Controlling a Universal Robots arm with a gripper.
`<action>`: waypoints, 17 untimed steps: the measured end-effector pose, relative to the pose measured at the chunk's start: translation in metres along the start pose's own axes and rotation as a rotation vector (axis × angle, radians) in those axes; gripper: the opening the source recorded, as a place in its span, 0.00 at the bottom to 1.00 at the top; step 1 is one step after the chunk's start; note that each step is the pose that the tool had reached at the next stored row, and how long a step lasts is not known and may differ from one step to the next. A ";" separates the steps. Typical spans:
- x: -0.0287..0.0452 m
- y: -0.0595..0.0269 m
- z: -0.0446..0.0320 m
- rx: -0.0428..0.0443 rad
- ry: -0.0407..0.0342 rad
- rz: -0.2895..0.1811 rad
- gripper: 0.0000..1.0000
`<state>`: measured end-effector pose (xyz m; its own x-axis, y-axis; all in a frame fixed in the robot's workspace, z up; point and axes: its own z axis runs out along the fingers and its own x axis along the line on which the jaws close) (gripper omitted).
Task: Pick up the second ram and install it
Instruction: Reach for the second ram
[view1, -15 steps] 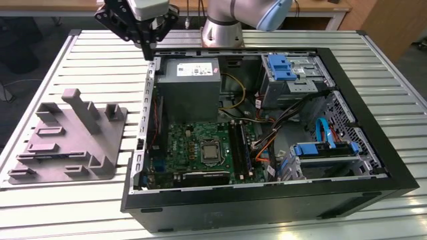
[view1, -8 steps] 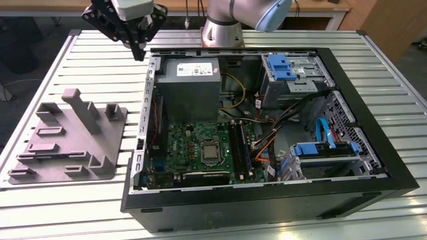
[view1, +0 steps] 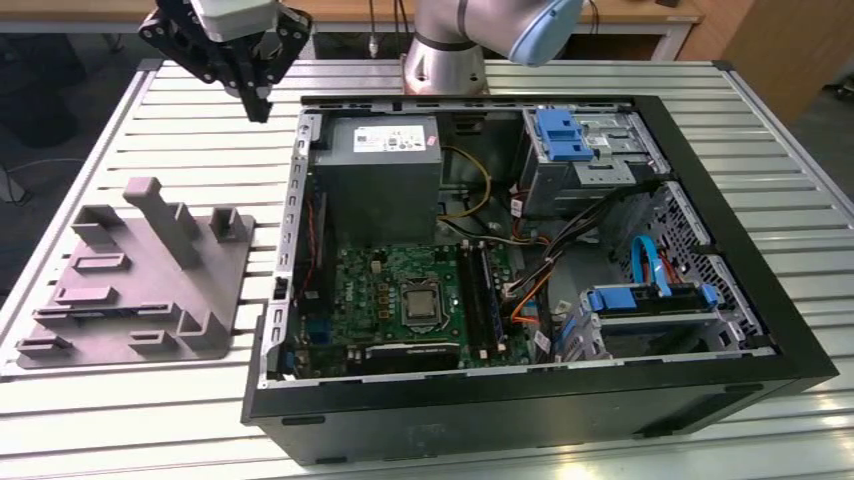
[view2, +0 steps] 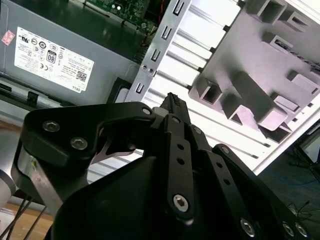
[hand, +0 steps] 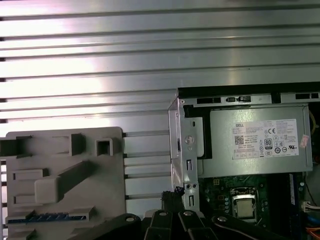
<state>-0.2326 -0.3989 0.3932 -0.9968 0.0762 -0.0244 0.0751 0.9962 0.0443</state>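
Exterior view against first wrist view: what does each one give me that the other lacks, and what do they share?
Exterior view's own: the arm's base, the whole open computer case with its blue drive brackets, and the gripper from the side, hanging above the table beside the case's corner. First wrist view's own: a straight-down look past the gripper's link bars. Shared: the grey fixture tray, the power supply, the processor socket.
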 end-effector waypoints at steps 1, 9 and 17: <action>0.0021 -0.0002 0.0000 0.0000 -0.0001 0.000 0.10; 0.0199 -0.0015 -0.0004 -0.0001 -0.0001 0.000 0.10; 0.0382 -0.0029 -0.0008 -0.0001 -0.0001 0.000 0.10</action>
<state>-0.2709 -0.3989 0.3929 -0.9968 0.0763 -0.0245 0.0751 0.9962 0.0444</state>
